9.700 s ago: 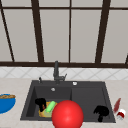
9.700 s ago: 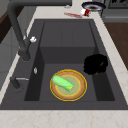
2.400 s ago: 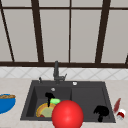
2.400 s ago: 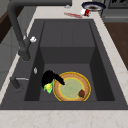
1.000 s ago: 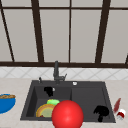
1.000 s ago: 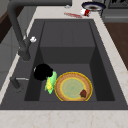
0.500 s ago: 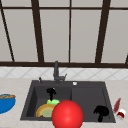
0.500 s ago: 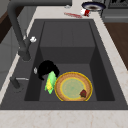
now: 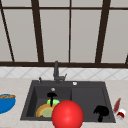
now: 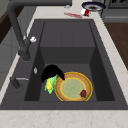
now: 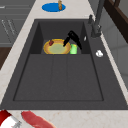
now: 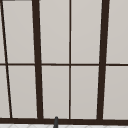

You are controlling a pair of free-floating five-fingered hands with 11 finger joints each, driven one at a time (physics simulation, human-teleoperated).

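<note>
My left hand (image 9: 51, 95) is low in the sink's left basin, arched over a green and yellow ear of corn with its fingers spread open above it. The corn (image 11: 73, 49) lies on the basin floor on the faucet side of a yellow plate (image 10: 73, 86), touching its rim. A small red bit (image 10: 83, 93) sits on the plate's near edge. In the right side view this hand (image 11: 72, 37) reaches over the plate's (image 11: 57, 47) rim. My right hand (image 9: 101, 111) hangs with relaxed fingers over the front right corner of the sink (image 9: 87, 95), holding nothing.
A red ball (image 9: 67, 115) hangs close to the front camera. A blue bowl (image 9: 6, 102) sits on the counter to the left, and a red and white can (image 9: 118, 110) lies to the right. The dark faucet (image 9: 56, 72) rises behind the basins.
The corn went from the plate's middle to the basin floor beside it, with my left hand over it. Over the last second almost nothing has moved. The right hand stayed put.
</note>
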